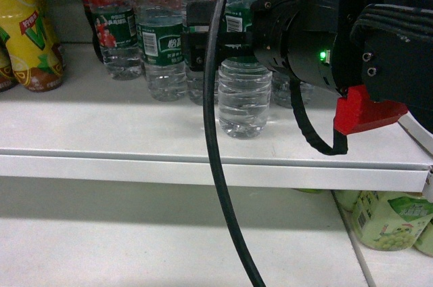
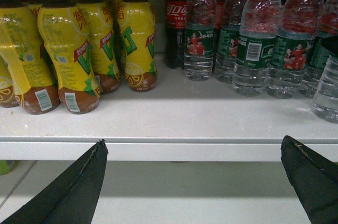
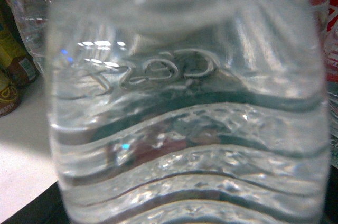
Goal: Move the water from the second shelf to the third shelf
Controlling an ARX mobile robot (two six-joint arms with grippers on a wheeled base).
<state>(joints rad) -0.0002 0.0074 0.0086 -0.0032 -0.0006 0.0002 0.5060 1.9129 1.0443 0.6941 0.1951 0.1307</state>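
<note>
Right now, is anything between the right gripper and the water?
Nothing visible: the right gripper is already at the water, which fills the right wrist view. Whether it is shut cannot be seen.

Right gripper [image 1: 203, 40] clamped at mid-height, wrist level; left gripper [image 2: 193, 176] spread wide, unloaded.

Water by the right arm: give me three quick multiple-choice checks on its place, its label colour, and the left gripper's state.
1. Where does the water stand?
A. on the shelf, ahead of the row
B. on the shelf below
C. among yellow bottles
2. Its label is:
A. red
B. green
C. blue
3. The left gripper is:
A. shut on a bottle
B. open, empty
C. out of view
Answers: 1 A, its base rests near the front edge; 2 B, the head view shows a green band; 3 B, its fingers are wide apart with nothing between them.
</note>
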